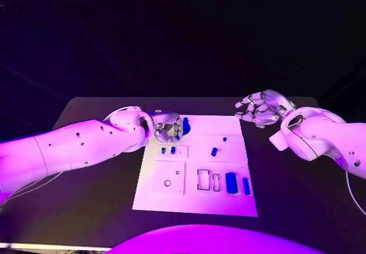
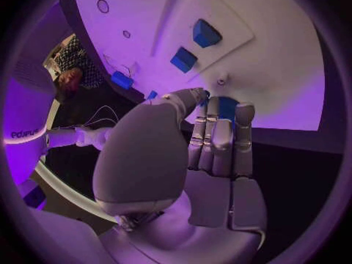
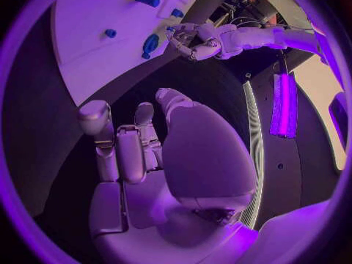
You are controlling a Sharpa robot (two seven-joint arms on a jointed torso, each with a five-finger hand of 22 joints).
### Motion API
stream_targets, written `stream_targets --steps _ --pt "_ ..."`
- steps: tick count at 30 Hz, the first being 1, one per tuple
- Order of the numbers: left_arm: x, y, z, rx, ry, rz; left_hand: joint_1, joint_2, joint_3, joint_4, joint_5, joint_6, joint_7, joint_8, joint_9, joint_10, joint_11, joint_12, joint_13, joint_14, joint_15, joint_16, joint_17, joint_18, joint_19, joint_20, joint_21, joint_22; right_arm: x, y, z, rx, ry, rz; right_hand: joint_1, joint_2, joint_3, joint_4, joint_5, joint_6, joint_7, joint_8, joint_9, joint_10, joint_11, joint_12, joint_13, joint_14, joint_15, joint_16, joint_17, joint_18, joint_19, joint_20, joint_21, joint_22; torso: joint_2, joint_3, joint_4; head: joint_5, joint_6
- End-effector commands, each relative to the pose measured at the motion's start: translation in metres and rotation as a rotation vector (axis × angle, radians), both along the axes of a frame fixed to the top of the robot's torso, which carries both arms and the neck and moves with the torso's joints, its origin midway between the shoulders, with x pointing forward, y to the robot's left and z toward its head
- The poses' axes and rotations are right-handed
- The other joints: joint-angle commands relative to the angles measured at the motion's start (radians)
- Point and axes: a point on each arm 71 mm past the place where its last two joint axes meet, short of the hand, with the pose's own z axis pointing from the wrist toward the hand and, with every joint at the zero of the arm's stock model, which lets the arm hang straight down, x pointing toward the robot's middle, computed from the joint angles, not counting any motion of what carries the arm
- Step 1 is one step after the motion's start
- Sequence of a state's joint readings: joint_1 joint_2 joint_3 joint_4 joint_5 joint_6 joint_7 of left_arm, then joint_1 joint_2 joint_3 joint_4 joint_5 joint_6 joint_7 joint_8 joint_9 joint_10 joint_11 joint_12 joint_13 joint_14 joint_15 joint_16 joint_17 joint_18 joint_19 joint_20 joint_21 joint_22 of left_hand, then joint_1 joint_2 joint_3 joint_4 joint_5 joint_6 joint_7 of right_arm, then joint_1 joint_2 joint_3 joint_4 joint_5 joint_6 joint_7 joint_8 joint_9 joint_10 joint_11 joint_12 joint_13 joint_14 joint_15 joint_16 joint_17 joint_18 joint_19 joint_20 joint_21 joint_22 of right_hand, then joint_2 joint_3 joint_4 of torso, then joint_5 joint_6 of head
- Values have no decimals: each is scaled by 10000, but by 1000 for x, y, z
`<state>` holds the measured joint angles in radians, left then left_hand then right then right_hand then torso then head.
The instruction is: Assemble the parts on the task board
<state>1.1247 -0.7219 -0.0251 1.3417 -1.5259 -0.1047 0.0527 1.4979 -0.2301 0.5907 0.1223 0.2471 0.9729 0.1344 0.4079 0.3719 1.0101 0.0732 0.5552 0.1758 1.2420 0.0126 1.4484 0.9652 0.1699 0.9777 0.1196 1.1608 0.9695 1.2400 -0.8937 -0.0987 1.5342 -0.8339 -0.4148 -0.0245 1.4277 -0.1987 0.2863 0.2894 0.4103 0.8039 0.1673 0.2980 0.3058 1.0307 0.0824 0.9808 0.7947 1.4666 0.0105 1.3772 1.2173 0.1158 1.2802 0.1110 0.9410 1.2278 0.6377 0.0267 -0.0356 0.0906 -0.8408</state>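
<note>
The white task board lies in the middle of the black table. My left hand hovers over the board's far left corner and pinches a blue part between thumb and fingers; the part shows at the thumb tip in the left wrist view. Two small blue parts stand just near of it. My right hand hangs off the board's far right corner, its fingers loosely bent and apart, holding nothing.
More blue parts sit on the board: two small ones mid-right and two long ones in the near right slots, next to outlined recesses. A square plate with a hole is at near left. Black table surrounds the board.
</note>
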Motion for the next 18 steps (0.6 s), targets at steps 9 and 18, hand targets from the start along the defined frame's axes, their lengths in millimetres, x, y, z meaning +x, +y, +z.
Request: stream_targets --steps 9,18 --pt "-3 21 8 -439 157 528 -137 -12 -15 -74 -16 110 7 -98 -3 130 0 -114 -30 96 17 56 -24 -123 62 -13 54 12 -1 0 0 10 -28 108 -33 -90 45 -15 52 25 16 48 -1 31 -23 -25 -10 72 -69 -59 -9 114 -49 -21 -61 -8 17 13 -5 54 12" --pt "-2 27 4 -237 416 611 -197 -54 -36 -71 -25 131 3 -129 1 165 3 -188 -42 92 22 53 -52 -125 60 -8 46 12 -1 0 0 6 -16 107 -33 -90 45 -15 52 25 16 48 -1 31 -23 -25 -10 72 -69 -59 -9 114 -49 -21 -61 -8 28 7 -24 82 -17"
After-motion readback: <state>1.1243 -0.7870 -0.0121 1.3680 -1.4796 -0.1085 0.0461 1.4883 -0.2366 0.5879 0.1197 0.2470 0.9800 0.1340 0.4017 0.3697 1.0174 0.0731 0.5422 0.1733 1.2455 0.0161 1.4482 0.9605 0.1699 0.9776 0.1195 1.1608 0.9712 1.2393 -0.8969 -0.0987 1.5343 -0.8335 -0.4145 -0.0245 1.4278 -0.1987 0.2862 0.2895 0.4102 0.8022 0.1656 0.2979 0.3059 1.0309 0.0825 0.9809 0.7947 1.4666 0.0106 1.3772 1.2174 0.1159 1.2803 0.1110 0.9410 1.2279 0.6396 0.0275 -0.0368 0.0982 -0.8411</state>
